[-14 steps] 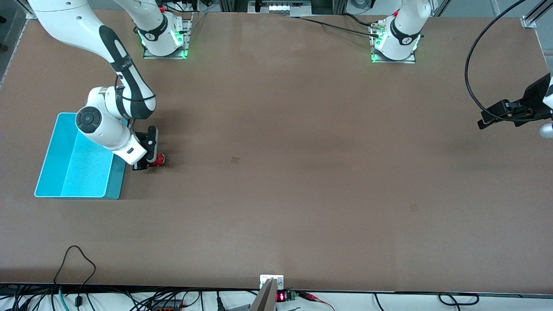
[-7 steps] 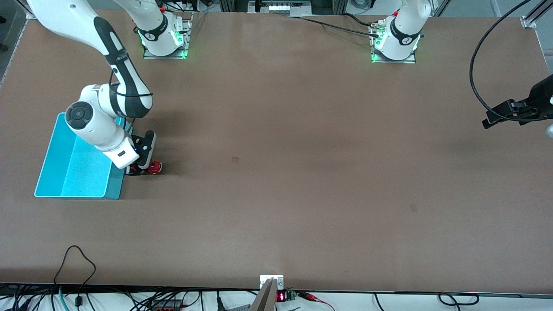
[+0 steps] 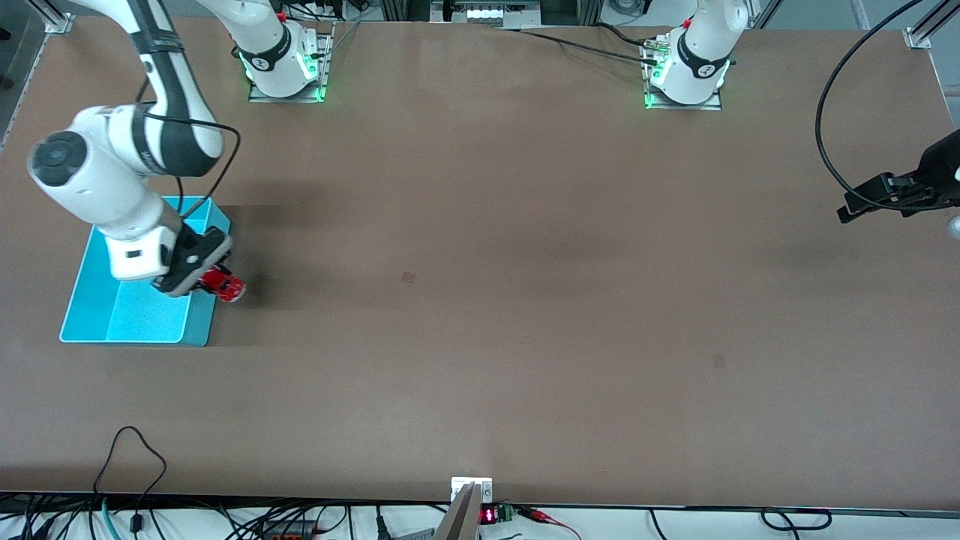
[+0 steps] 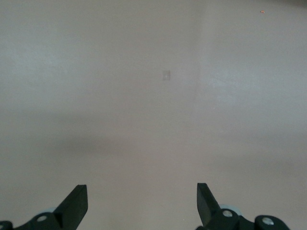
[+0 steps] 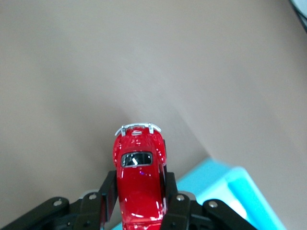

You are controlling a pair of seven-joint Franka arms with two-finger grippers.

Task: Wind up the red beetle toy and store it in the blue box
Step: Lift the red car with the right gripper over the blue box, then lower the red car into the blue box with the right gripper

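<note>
Right pincer (image 3: 212, 279) is clamped on the red beetle toy (image 3: 223, 283), its two fingers (image 5: 109, 191) pressed against the car's sides, and the car is lifted off the surface (image 3: 480, 300). It hangs over the blue box's (image 3: 97, 322) wall on the side toward the middle of the surface, its nose poking out past the rim; the right wrist view shows the box's corner off to the right of the car. The box sits near the edge at the right arm's end of the surface. Whether the toy is wound cannot be told from what shows. The pickup is done; what remains, I judge, is to carry the car fully over the box floor and let go. Left pincer (image 4: 142, 206) waits spread wide and empty above bare surface at the left arm's end.
</note>
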